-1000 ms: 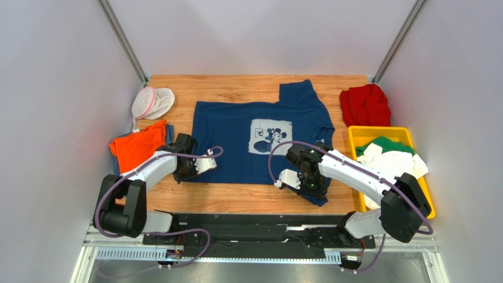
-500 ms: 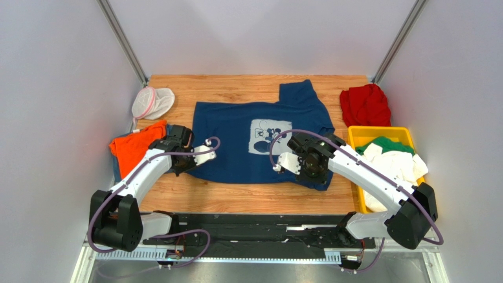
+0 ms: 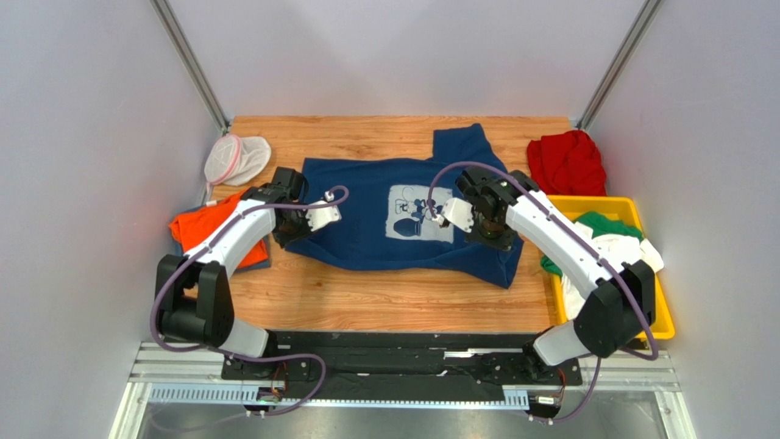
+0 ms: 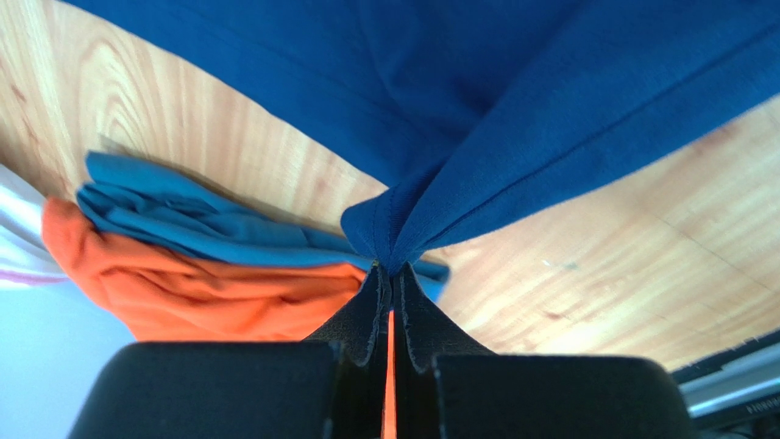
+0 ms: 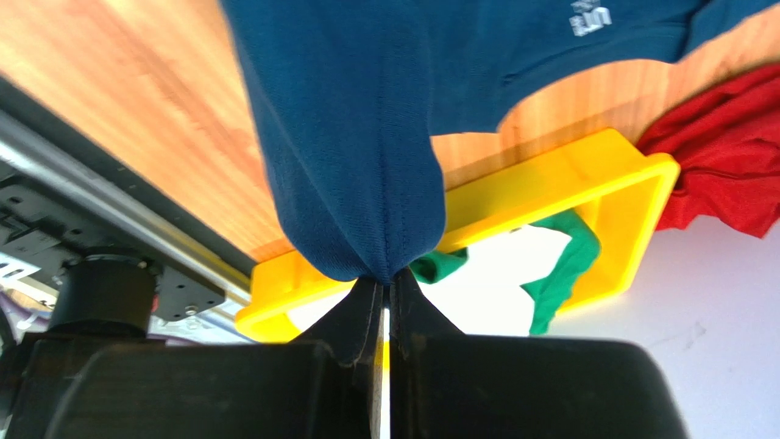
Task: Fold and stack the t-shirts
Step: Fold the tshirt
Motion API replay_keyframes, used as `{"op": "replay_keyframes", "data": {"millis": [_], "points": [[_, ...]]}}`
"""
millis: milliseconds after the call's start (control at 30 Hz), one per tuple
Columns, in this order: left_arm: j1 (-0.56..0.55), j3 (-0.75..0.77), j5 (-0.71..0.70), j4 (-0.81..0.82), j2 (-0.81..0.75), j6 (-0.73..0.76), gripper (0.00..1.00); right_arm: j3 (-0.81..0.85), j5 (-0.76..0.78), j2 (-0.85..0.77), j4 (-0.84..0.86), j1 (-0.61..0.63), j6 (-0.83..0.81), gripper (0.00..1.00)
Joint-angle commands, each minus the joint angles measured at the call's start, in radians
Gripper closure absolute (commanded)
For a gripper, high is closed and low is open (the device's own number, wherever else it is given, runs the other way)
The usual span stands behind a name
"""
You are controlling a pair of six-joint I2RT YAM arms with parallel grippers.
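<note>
The navy t-shirt (image 3: 366, 233) is laid across the middle of the wooden surface (image 3: 366, 302), with its pale square print facing up. A gathered fold at its left edge is pinched by the left hand (image 4: 391, 274), whose fingers are pressed together on the cloth. A bunched fold on its right side is pinched in the same way by the right hand (image 5: 384, 279), and the cloth there is held up off the surface. The orange t-shirt (image 3: 206, 229) is seen at the left edge, lying on a lighter blue cloth (image 4: 183, 215). A mesh pouch (image 3: 235, 157) is placed at the far left corner. The red t-shirt (image 3: 566, 163) is heaped at the far right, just beyond the yellow bin (image 3: 586, 203), in which the green t-shirt (image 3: 600, 222) and the white t-shirt (image 3: 613, 251) are piled.
</note>
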Motion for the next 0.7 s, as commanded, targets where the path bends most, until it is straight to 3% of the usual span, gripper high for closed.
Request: {"op": "replay_keyframes", "data": {"millis": [0,400,667], "points": [[0.006,0.08,-0.019,0.013,0.074,0.013,1.0,0.104,0.05,0.075,-0.044,-0.047,-0.066,1.0],[0.008,0.198,-0.052,0.033,0.255,0.027,1.0,0.305,0.075,0.29,-0.027,-0.133,-0.125,1.0],[0.008,0.215,-0.057,0.028,0.278,0.038,1.0,0.432,0.095,0.408,-0.021,-0.141,-0.135,1.0]]}}
